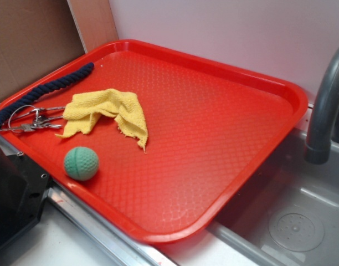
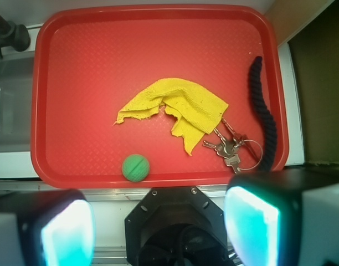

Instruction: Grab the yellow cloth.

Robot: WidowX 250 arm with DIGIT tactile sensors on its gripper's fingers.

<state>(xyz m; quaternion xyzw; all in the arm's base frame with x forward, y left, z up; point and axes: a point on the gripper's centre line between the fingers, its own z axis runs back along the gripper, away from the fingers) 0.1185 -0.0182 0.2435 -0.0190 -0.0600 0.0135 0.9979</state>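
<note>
The yellow cloth (image 1: pixel 109 113) lies crumpled on the left part of the red tray (image 1: pixel 225 138), one corner trailing toward the tray's middle. In the wrist view the cloth (image 2: pixel 183 105) lies near the tray's centre, well away from my gripper (image 2: pixel 158 227). The gripper is open and empty, its two fingertips (image 2: pixel 67 233) wide apart at the bottom of the wrist view, high above and outside the tray's near rim. The gripper itself does not show in the exterior view.
A green ball (image 1: pixel 81 163) sits near the tray's front-left rim, also in the wrist view (image 2: pixel 135 167). A navy rope (image 1: pixel 45 91) and a key ring with keys (image 1: pixel 34 119) lie beside the cloth. A grey faucet (image 1: pixel 327 105) and sink (image 1: pixel 294 221) are at the right. The robot base (image 1: pixel 11 194) is at front left.
</note>
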